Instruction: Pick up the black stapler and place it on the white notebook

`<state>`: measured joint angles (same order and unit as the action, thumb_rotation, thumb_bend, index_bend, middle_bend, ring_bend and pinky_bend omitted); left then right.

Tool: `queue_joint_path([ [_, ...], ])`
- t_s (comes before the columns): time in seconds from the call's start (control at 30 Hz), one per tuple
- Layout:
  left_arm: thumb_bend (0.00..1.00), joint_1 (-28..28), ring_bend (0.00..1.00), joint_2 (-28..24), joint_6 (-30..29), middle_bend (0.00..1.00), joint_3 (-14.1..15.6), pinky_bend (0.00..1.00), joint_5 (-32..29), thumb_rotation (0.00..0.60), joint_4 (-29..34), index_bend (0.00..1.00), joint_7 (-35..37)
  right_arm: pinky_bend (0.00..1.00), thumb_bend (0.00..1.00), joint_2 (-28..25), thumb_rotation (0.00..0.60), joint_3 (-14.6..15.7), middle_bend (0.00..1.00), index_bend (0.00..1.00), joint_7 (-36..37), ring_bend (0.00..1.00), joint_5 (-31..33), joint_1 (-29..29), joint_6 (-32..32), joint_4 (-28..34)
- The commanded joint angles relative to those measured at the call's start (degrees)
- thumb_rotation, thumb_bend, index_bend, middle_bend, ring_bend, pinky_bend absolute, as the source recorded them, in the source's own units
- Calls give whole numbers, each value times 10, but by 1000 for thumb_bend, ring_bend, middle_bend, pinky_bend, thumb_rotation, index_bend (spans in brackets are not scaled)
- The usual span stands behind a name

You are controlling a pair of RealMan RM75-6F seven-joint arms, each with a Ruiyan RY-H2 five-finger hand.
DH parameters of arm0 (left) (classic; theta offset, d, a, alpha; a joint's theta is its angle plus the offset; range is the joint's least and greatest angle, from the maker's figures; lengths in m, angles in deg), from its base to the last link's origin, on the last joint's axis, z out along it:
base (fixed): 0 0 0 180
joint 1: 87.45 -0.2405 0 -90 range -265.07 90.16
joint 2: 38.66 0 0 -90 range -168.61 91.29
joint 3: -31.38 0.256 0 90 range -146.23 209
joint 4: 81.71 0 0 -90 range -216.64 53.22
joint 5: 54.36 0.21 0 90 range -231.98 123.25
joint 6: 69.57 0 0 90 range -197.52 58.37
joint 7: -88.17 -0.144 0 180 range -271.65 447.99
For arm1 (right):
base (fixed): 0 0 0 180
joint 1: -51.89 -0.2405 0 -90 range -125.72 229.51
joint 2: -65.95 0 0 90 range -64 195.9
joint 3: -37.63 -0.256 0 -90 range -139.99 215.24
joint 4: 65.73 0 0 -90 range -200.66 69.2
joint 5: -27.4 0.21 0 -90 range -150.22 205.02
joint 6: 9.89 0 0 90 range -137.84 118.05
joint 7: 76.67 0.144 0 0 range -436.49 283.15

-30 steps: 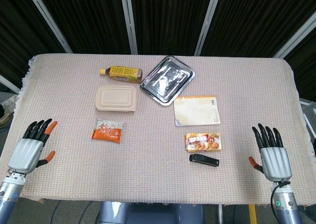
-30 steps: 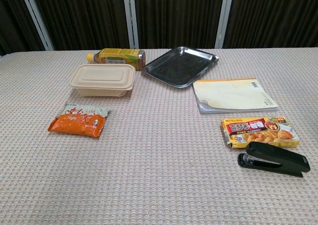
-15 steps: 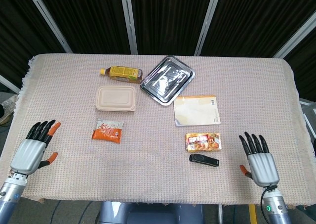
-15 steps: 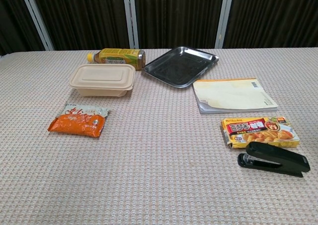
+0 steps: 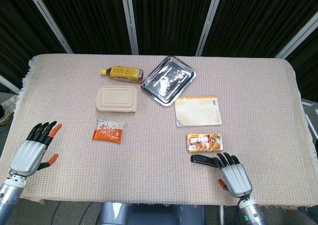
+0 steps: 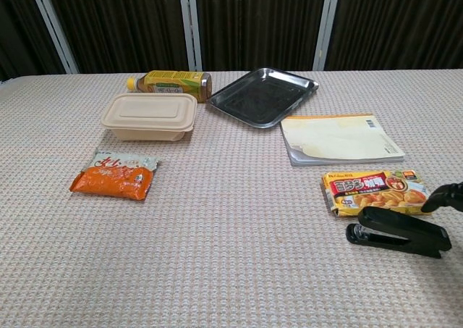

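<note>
The black stapler (image 5: 199,159) (image 6: 397,232) lies on the cloth just in front of a yellow food box (image 5: 204,141) (image 6: 377,192). Behind that box lies the white notebook (image 5: 198,111) (image 6: 338,138), flat and bare. My right hand (image 5: 234,176) hovers open at the stapler's right end, its fingertips (image 6: 443,196) over that end; whether they touch it is unclear. My left hand (image 5: 33,151) is open at the table's front left, far from both.
A steel tray (image 5: 168,80) and a yellow bottle (image 5: 122,73) sit at the back. A beige lidded container (image 5: 117,98) and an orange snack packet (image 5: 109,131) lie left of centre. Bare cloth spans the right side and the front middle.
My right hand has swept left along the front edge, from the far right to the stapler's right end. The left hand has barely shifted. No object has moved.
</note>
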<state>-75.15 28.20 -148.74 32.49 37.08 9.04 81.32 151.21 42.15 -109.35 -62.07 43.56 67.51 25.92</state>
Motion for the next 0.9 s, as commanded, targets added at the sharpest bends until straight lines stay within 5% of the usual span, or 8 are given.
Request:
queue_joint_path([
  [0.03,299,-1,0,-1,-1,0,0,56,0,600,0,0,2,271,181,9,600,-6,181,228,-8,169,1,-8,-11,2],
  [0.67,298,-2,0,-1,3,0,-8,55,-19,600,-4,0,4,299,186,25,600,-44,190,232,10,203,44,-48,-68,-22],
  [0.9,299,0,0,1,7,0,-9,56,-23,600,-5,0,3,346,213,39,600,-44,242,303,18,261,53,-59,-86,-41],
])
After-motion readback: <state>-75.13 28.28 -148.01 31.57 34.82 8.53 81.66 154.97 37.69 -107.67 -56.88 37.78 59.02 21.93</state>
